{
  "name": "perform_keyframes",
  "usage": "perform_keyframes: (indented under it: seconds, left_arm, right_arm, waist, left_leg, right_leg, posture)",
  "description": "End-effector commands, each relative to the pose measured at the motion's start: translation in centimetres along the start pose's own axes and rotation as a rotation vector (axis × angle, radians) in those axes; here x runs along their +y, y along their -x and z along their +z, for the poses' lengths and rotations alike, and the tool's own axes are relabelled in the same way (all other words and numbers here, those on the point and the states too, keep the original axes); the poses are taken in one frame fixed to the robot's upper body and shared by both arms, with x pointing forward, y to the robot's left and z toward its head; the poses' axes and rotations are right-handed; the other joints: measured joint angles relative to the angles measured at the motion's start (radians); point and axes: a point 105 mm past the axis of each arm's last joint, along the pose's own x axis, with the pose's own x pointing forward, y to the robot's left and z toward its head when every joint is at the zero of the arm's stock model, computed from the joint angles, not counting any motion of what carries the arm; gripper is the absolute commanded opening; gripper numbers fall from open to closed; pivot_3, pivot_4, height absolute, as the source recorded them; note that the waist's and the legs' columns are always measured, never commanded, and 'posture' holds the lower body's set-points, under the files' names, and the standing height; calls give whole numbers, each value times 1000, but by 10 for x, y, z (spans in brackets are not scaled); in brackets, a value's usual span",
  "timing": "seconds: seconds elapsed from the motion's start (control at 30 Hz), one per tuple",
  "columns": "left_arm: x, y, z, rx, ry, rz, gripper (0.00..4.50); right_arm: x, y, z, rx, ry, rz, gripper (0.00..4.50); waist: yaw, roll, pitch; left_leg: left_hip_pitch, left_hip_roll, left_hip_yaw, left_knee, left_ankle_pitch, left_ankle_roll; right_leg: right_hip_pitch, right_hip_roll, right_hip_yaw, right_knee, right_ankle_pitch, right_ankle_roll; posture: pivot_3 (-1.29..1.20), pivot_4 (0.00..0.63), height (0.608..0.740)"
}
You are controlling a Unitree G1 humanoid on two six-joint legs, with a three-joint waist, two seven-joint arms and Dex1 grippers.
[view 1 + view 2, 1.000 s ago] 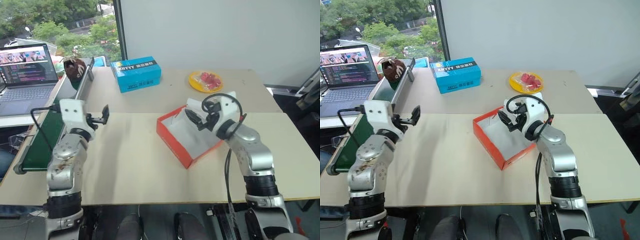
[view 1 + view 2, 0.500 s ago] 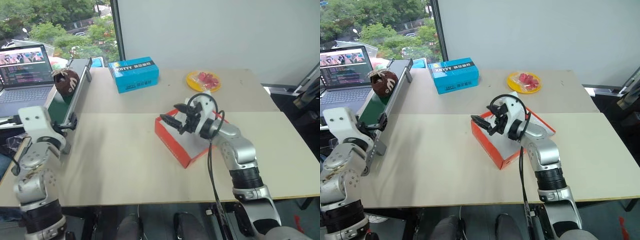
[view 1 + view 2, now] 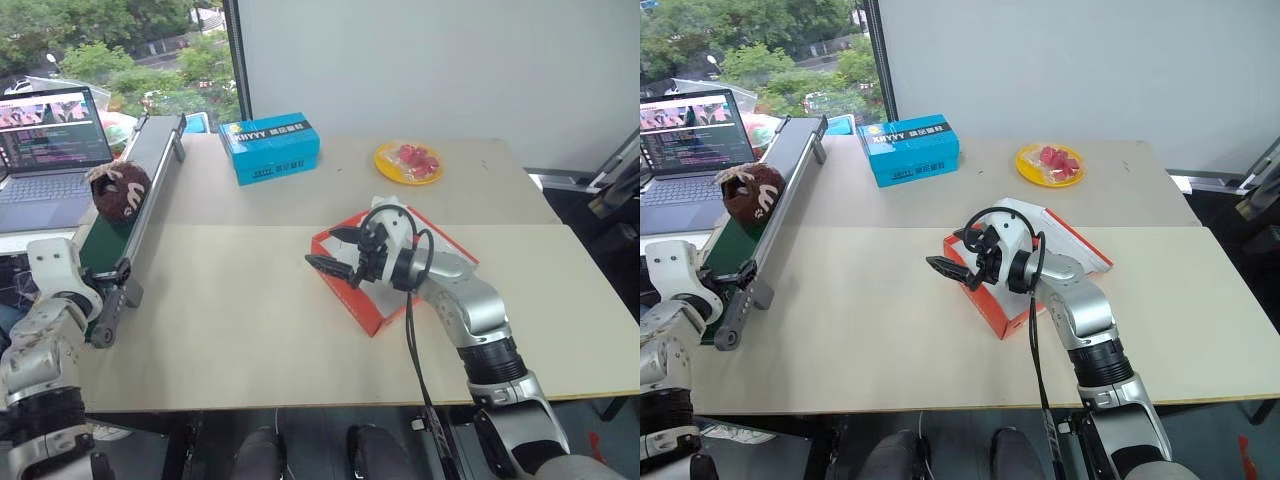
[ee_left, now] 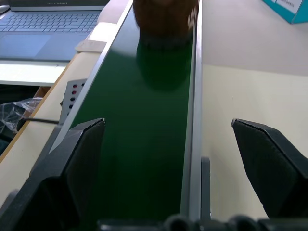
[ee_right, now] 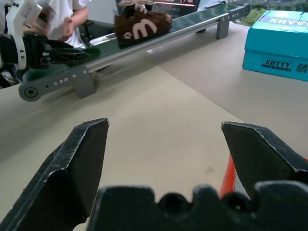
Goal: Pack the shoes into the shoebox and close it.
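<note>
My right gripper (image 3: 952,271) is wide open and has nothing in it. It points sideways, toward the robot's left, and sits at the near left corner of the red box (image 3: 985,305). I think it floats well above the box edge. The red box lies open on the table (image 3: 880,330), with its lid (image 3: 1065,238) leaning out at the far side. My arm covers most of the inside, so I cannot see what is in there.

My left gripper (image 4: 187,168) is wide open too, and it holds nothing. It sits at the near end of the long green belt (image 3: 105,235), with one finger (image 4: 84,159) over the left rail and the other over the table on the right. The belt runs away from me along the left edge of the table.

One brown shoe (image 3: 748,192) sits on the belt, farther up from my left gripper and well apart from it. It has pale laces and a light mark on its side. It is far from the red box.

To the left of the belt stands an open laptop (image 3: 50,150). At the back of the table I see a blue box (image 3: 910,148) and a yellow plate (image 3: 1050,164) with something red on it.
</note>
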Motion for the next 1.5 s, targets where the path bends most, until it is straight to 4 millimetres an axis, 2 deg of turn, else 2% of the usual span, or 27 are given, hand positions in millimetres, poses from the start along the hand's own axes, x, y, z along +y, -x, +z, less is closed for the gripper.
perform_keyframes:
  seconds: [0.03,0.5,0.6,0.67,0.7,0.8,0.9,1.0,1.1,1.2,1.4,1.5]
  left_arm:
    - [4,-4,17,-52,-23,6,4500]
    - [10,-17,8,-38,-18,46,4500]
    - [5,-18,6,-45,16,22,3802]
    - [-1,-19,5,-49,20,2,3011]
    - [-5,-19,6,-53,24,-7,2827]
    - [-15,-19,11,-77,19,-35,2712]
    - [-59,-15,54,-248,47,-174,2707]
    - [-116,1,92,-380,52,-381,2707]
    - [-149,13,105,-416,59,-495,2707]
    - [-195,31,120,-448,91,-628,2707]
    - [-250,50,122,-400,147,-780,2707]
    - [-269,59,124,-394,154,-852,2707]
  right_arm:
    - [-6,8,12,-49,36,-35,4462]
    - [-15,15,9,-27,46,-91,4462]
    - [-17,17,8,-16,52,-105,4500]
    - [-18,17,8,-14,51,-112,4500]
    - [-19,18,8,-13,51,-116,4500]
    - [-20,18,8,-11,51,-124,4500]
    - [-24,20,12,-31,20,-139,4500]
    - [-32,20,35,-165,-163,-170,4500]
    - [-37,22,52,-248,-329,-162,4500]
    - [-41,25,67,-310,-521,-126,4500]
    - [-50,27,81,-368,-610,-145,4500]
    - [-54,27,85,-387,-632,-153,4500]
  waist:
    - [0,0,0]
    - [-1,0,0]
    - [3,0,0]
    - [4,0,0]
    - [4,0,0]
    - [3,0,0]
    - [7,-1,0]
    - [14,-5,2]
    - [12,-5,2]
    - [2,-5,2]
    - [-4,-5,2]
    - [-3,-5,2]
  left_leg:
    - [0,0,0,0,0,0]
    - [-7,0,2,0,1,-1]
    - [-7,0,1,0,1,-1]
    - [-7,0,1,0,1,-1]
    - [-7,0,1,0,1,-1]
    - [-7,0,1,0,1,-1]
    - [-8,0,1,1,1,-1]
    - [-10,0,2,2,1,-2]
    - [-12,0,1,2,2,-2]
    - [-11,0,1,1,2,-2]
    - [-11,-1,1,1,2,-1]
    - [-12,-2,1,1,2,-1]
  right_leg:
    - [0,0,0,0,0,0]
    - [-8,0,1,2,1,-1]
    - [-8,0,0,2,1,-1]
    - [-8,0,0,2,1,-1]
    - [-8,0,0,2,1,-1]
    - [-8,0,0,2,1,-1]
    - [-8,0,0,2,1,-1]
    - [-8,0,-1,1,2,0]
    - [-10,0,0,1,4,0]
    - [-9,1,1,2,4,1]
    - [-9,2,1,1,4,1]
    - [-9,2,1,1,4,1]
  posture:
    - [0,150,740]
    - [0,150,740]
    - [0,150,740]
    - [0,150,740]
    - [0,150,740]
    - [0,150,740]
    - [0,150,740]
    - [0,150,740]
    - [0,150,740]
    - [0,150,740]
    - [0,150,740]
    - [0,150,740]
